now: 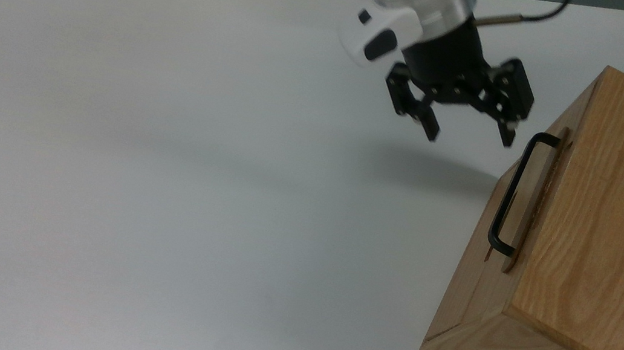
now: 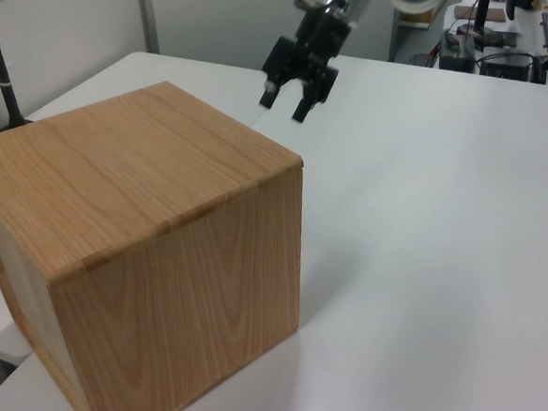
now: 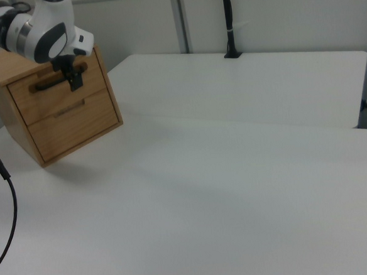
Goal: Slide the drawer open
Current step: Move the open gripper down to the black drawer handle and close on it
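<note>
words: none can be read
numbers: none can be read
labels or brands: none can be read

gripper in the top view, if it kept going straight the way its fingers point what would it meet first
Probably the bare white table. The open gripper points down and slightly toward the cabinet, its fingertips beside the drawer's black handle without touching. Depth is unclear, so the handle's upper end could come first.
</note>
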